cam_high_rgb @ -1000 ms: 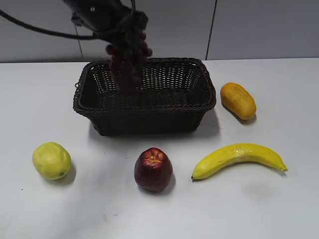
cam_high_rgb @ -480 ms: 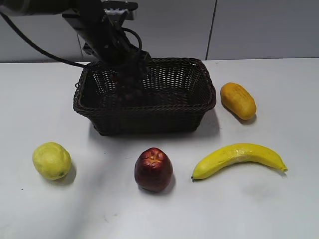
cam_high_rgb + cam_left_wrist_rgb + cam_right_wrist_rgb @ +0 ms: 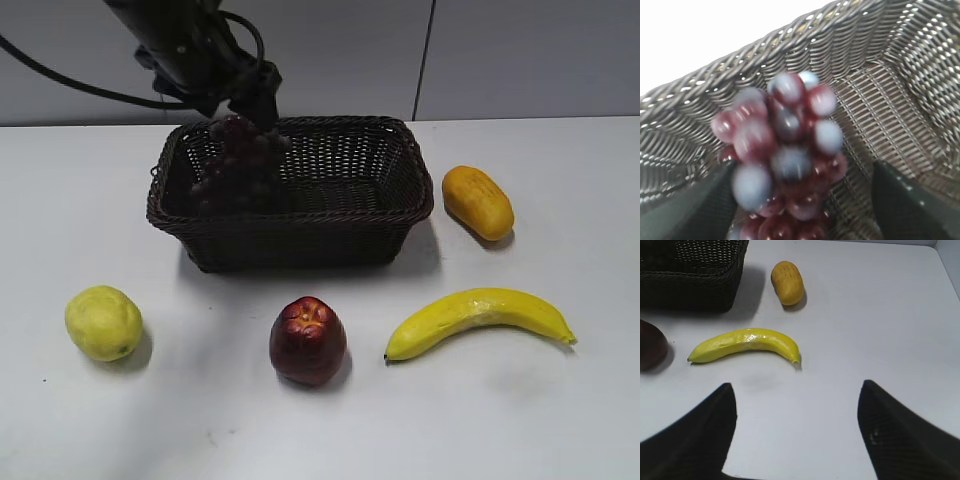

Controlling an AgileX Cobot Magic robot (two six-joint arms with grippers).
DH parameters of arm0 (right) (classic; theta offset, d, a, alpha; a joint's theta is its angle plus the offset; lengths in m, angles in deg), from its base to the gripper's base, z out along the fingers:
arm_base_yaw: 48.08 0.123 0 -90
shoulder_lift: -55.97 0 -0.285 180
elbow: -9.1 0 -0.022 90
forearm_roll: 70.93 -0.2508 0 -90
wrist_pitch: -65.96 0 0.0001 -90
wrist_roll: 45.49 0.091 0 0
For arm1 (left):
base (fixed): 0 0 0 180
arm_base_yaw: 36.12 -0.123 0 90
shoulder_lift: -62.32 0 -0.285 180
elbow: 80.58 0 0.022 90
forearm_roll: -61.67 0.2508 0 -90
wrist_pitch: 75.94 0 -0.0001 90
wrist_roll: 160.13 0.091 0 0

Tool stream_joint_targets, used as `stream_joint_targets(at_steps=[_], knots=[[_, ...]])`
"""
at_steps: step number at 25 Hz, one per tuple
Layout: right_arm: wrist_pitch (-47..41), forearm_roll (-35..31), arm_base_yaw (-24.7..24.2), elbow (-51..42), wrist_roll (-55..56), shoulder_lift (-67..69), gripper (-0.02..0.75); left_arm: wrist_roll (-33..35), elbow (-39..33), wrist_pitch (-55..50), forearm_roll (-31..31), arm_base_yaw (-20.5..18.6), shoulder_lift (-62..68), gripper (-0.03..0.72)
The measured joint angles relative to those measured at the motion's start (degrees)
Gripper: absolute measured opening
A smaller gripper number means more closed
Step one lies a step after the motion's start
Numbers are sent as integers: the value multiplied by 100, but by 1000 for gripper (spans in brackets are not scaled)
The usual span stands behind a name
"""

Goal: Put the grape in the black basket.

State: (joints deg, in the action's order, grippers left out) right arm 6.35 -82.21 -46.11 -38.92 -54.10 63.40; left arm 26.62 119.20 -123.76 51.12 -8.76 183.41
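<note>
The grape (image 3: pixel 235 165), a dark purple-red bunch, lies in the left part of the black basket (image 3: pixel 300 230), leaning toward its back-left wall. My left gripper (image 3: pixel 252 98) hangs just above the bunch at the basket's back rim. In the left wrist view the grape (image 3: pixel 785 165) is blurred and sits between the gripper's (image 3: pixel 805 167) two widely spread fingers, over the woven basket floor (image 3: pixel 875 100); the right finger stands clear of it. My right gripper (image 3: pixel 796 386) is open and empty above bare table and does not show in the exterior view.
In front of the basket lie a yellow-green round fruit (image 3: pixel 103 322), a dark red apple (image 3: pixel 307 340) and a banana (image 3: pixel 480 318). An orange-yellow oval fruit (image 3: pixel 478 201) lies to the right of the basket. The right wrist view shows the banana (image 3: pixel 745 345) and the oval fruit (image 3: pixel 787 282).
The left gripper carried the hanging grape down into the basket, then rose a little. The grape now lies in the basket's left part, and the jaws stand wide apart.
</note>
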Motion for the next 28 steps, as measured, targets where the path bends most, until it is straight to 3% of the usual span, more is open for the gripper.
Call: stream_joint_targets(at_steps=[5,16,21,28], knots=[[0,0,0,0,0,0,572,-67,0,-914,450,-347,-760,617],[0,0,0,0,0,0,572,-122,-79,-2149,679,-1536,-2271,594],[0,0,0,0,0,0,572,-236,-1080,-2165,709,-1754,-3244,594],[0,0,0,0,0,0,572,-576,-3365,-1851,703,-1776,-5202,587]])
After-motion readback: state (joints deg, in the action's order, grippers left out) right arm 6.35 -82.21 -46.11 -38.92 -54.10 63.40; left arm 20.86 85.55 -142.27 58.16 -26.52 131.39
